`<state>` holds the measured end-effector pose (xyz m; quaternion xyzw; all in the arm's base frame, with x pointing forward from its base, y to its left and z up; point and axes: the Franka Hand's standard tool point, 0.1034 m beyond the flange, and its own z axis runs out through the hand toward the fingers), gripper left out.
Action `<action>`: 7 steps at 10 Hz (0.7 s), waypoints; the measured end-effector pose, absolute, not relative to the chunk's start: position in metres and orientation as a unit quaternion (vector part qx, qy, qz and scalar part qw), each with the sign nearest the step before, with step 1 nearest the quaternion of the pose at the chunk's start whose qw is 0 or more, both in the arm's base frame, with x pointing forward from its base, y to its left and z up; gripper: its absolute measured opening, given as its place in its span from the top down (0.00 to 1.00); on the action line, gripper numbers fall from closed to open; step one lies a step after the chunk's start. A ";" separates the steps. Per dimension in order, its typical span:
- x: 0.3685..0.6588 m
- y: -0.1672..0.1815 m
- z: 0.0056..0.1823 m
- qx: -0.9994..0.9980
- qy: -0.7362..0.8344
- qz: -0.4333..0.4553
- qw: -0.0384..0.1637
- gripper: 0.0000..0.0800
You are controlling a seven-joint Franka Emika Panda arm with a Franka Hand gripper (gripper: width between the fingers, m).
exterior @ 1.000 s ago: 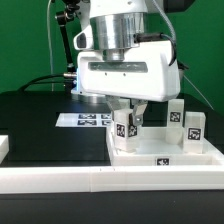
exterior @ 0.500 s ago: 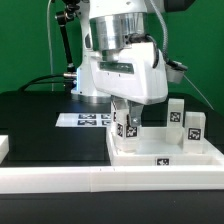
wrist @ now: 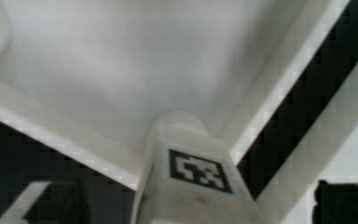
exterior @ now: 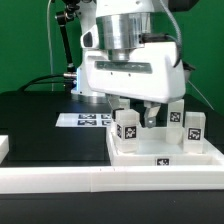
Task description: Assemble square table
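Note:
The square table's white top (exterior: 170, 157) lies on the table at the exterior view's right, raised rim up. One white leg block (exterior: 126, 128) with a black-and-white tag stands upright in its near left corner. My gripper (exterior: 135, 112) hangs straight over this leg, open, one finger on each side and apart from it. Two more legs (exterior: 176, 113) (exterior: 195, 127) stand at the top's right side. In the wrist view the tagged leg (wrist: 190, 172) rises between my dark fingertips (wrist: 348, 200), with the top's inner face (wrist: 140, 70) behind it.
The marker board (exterior: 85, 120) lies flat on the black table, left of the top. A long white rail (exterior: 90, 182) runs along the front edge. A small white block (exterior: 4, 147) sits at the far left. The arm's base and cables stand behind.
The jaws were shut on the leg and twisted with it half a second ago. Now they have opened and turned partly back, and the leg stands free in the corner.

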<state>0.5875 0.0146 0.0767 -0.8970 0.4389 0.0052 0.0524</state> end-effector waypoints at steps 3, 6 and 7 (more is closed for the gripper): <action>0.587 0.014 0.076 -0.938 0.342 0.000 0.052 0.19; 0.587 0.013 0.076 -0.978 0.205 -0.007 0.037 0.19; 0.587 0.012 0.076 -0.986 0.164 -0.009 0.036 0.19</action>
